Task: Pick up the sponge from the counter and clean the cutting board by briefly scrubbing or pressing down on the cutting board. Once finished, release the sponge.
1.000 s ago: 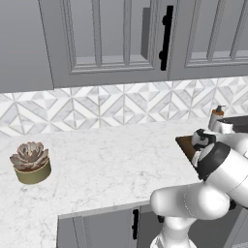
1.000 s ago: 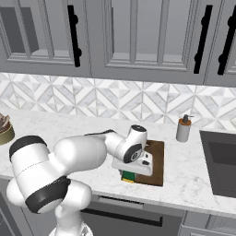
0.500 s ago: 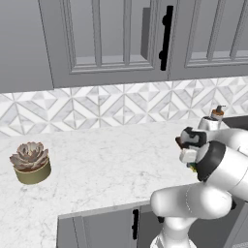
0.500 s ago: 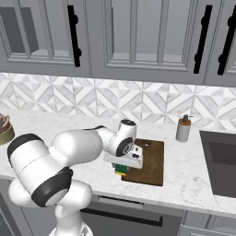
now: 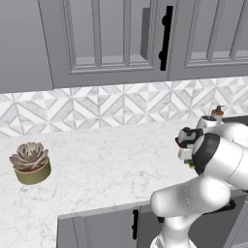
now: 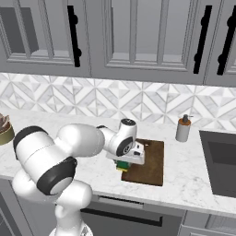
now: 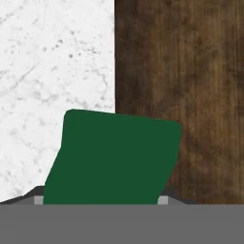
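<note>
One step of three looks done: the jaws are closed on the sponge (image 7: 116, 159), which hangs at the left edge of the cutting board (image 7: 188, 95), half over the wood and half over the white counter (image 7: 52, 71); whether it touches the surface cannot be told. Seen from the right base camera, the gripper (image 6: 125, 162) sits at the board's near-left corner; scrubbing and letting go appear still to come.
</note>
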You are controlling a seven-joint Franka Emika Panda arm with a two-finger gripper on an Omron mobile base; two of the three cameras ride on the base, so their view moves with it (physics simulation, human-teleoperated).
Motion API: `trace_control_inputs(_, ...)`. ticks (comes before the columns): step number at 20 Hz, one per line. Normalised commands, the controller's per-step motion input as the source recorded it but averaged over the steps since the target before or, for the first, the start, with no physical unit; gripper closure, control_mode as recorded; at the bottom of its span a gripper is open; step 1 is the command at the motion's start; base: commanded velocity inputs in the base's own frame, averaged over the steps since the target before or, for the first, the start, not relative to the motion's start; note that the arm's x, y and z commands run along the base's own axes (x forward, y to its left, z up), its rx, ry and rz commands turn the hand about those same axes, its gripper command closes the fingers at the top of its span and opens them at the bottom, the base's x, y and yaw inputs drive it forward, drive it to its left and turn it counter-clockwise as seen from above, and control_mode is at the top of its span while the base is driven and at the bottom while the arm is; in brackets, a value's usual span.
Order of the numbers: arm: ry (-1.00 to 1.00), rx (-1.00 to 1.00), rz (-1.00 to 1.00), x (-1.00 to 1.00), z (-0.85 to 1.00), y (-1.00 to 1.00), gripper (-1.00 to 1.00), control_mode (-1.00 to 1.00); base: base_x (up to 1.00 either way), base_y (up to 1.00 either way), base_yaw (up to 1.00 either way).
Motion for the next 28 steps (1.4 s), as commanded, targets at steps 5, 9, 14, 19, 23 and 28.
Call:
trace_control_inputs(5,-0.03,0.00,0.02,0.40,-0.01,0.00,1.00,-1.00,0.00,0.00,0.00)
trace_control_inputs(9,-0.02,0.00,0.01,0.54,0.00,0.00,1.00,-1.00,0.00,0.00,0.00)
trace_control_inputs(14,0.00,0.00,0.03,0.65,0.00,-0.01,1.00,-1.00,0.00,0.00,0.00)
trace_control_inputs(19,0.00,0.00,0.03,0.66,0.00,-0.12,1.00,-1.00,0.00,0.00,0.00)
trace_control_inputs(23,0.00,0.00,0.04,0.61,0.00,-0.12,1.00,-1.00,0.00,0.00,0.00)
trace_control_inputs(28,0.00,0.01,0.04,0.68,0.00,-0.05,1.00,-1.00,0.00,0.00,0.00)
